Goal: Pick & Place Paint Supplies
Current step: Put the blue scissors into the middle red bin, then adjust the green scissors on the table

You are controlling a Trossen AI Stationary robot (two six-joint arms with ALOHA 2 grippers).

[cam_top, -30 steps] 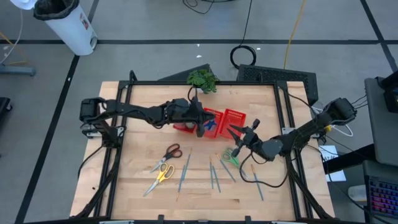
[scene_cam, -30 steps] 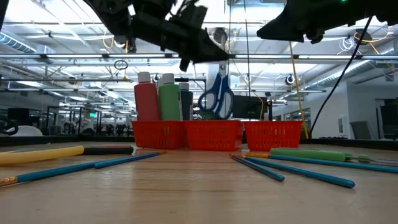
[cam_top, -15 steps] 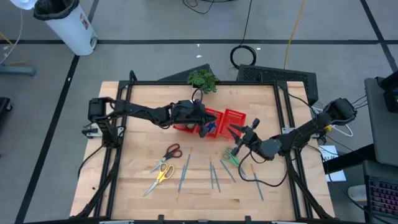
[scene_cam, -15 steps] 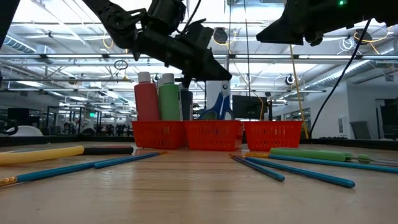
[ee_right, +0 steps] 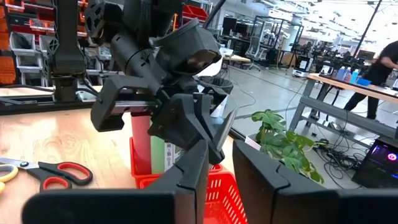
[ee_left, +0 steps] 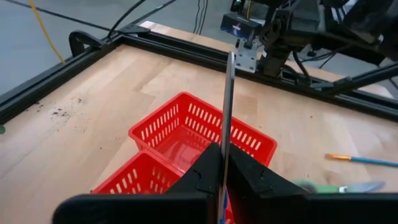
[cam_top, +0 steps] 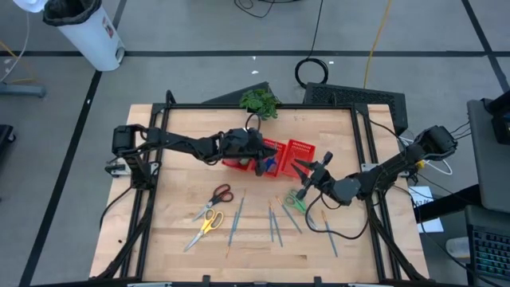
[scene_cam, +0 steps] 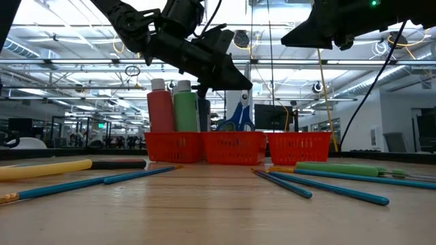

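I see the red mesh tray [cam_top: 275,155] at the far middle of the table [cam_top: 183,143], just in front of the potted plant [cam_top: 259,101]. Its left section holds upright paint bottles, one red [scene_cam: 161,109] and one green [scene_cam: 184,107], with a darker one behind them. The middle section has the blue-handled scissors [scene_cam: 237,117] standing in it, handles down, and the right section looks bare. My left gripper [scene_cam: 228,80] sits over the middle section, fingers pinched on the blade of those scissors, which rises between the fingers [ee_left: 205,171] in the left wrist view. My right gripper [cam_top: 300,171] hovers just to the right of the tray, above the green-handled scissors [cam_top: 296,202] on the table; its fingers [ee_right: 261,171] stand slightly parted, holding nothing. Nearer me, the red-handled scissors [cam_top: 221,194] and yellow-handled scissors [cam_top: 209,223] lie left of centre, and several brushes [cam_top: 273,222] are spread across the middle and right. The left and far-left wood is bare, and the black frame [cam_top: 362,143] borders the table on every side.
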